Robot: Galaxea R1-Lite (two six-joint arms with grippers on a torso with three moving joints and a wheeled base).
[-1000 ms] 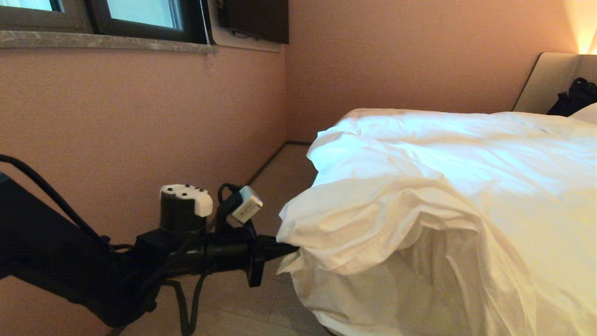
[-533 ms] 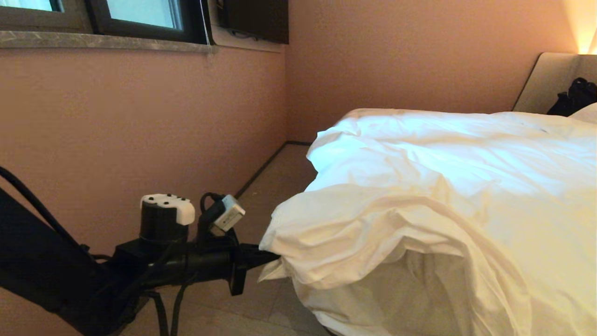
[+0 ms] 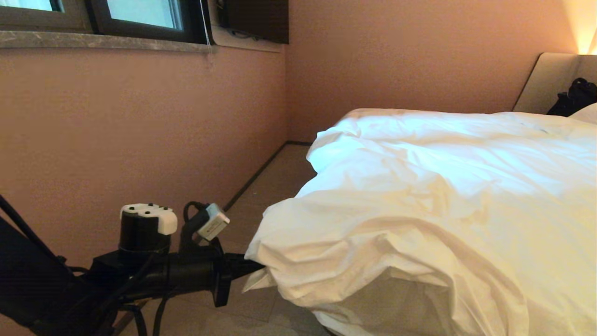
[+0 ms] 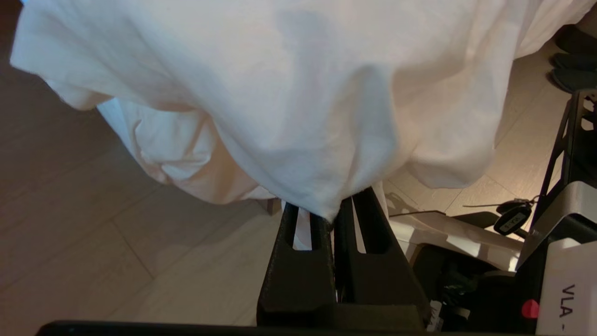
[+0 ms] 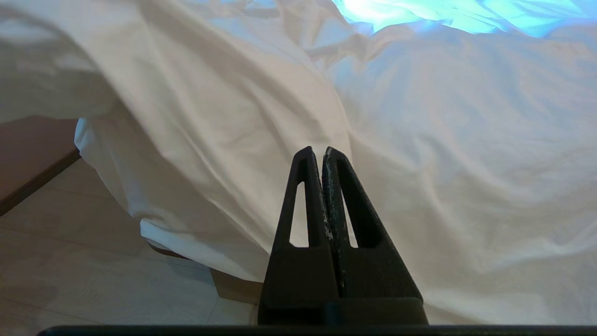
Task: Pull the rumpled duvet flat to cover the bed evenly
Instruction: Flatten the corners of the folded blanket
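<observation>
The white puffy duvet (image 3: 419, 210) lies rumpled over the bed, its near corner drawn out past the bed's foot over the floor. My left gripper (image 3: 254, 268) holds that corner, level and low at the left of the head view. In the left wrist view the left gripper (image 4: 332, 212) is shut on a pinch of the duvet (image 4: 289, 93), which hangs in folds above the floor. My right gripper (image 5: 322, 151) is shut with nothing in it, pointing at the duvet (image 5: 443, 163). The beige headboard (image 3: 545, 84) shows at the far right.
A pink wall with a window sill (image 3: 102, 42) runs close along the left, leaving a narrow strip of tiled floor (image 3: 270, 182) beside the bed. A black bag (image 3: 576, 95) sits by the headboard. My own base (image 4: 471, 242) stands behind the left gripper.
My left gripper has moved leftward and down in the head view, dragging the duvet corner further out past the bed's foot. The fold behind it has stretched and flattened.
</observation>
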